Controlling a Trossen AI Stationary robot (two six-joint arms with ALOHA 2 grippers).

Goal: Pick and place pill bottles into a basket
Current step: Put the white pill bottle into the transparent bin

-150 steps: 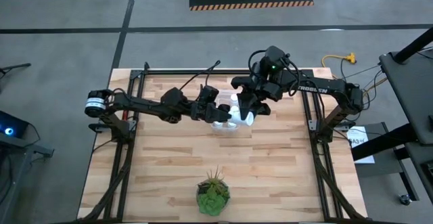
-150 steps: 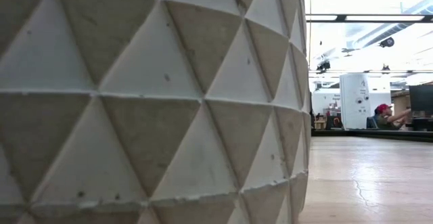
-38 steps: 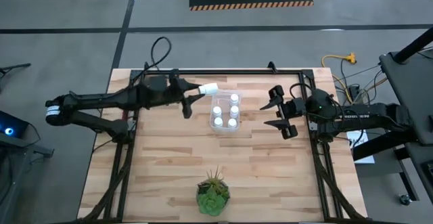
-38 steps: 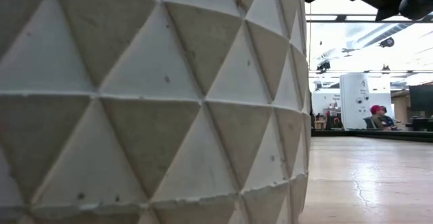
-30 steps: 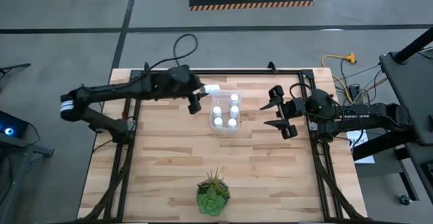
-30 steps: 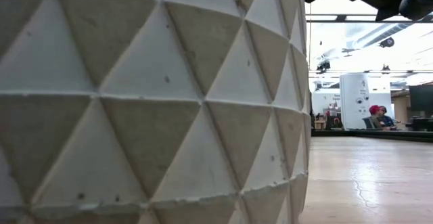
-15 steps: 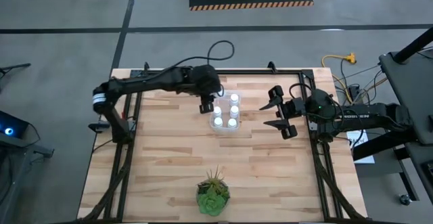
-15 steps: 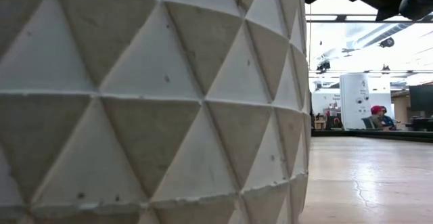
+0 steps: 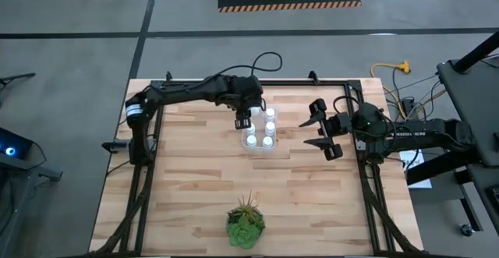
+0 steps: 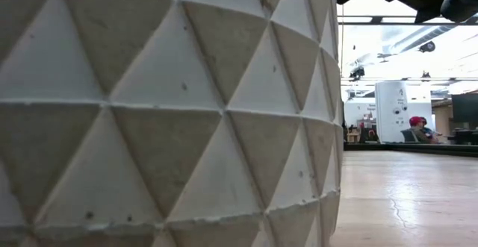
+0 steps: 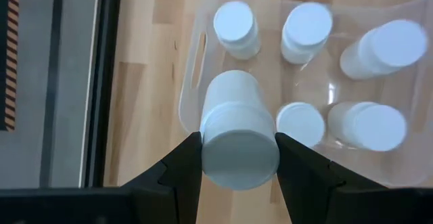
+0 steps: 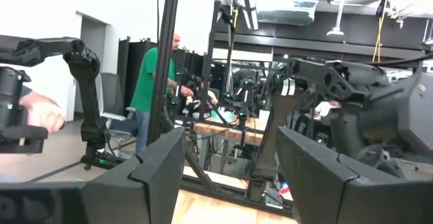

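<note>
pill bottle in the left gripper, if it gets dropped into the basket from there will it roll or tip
The pill bottle is a smooth round cylinder, so on its side it would likely roll. The left gripper holds it over the basket, where five bottles stand close; they and the walls should probably stop it tipping far.

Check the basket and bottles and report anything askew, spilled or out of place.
Nothing spilled. Five bottles stand capped inside the basket; the left wrist view shows a couple leaning slightly. The sixth bottle is not in yet: the left gripper holds it over the basket's edge. The right gripper waits open, off to the side.
</note>
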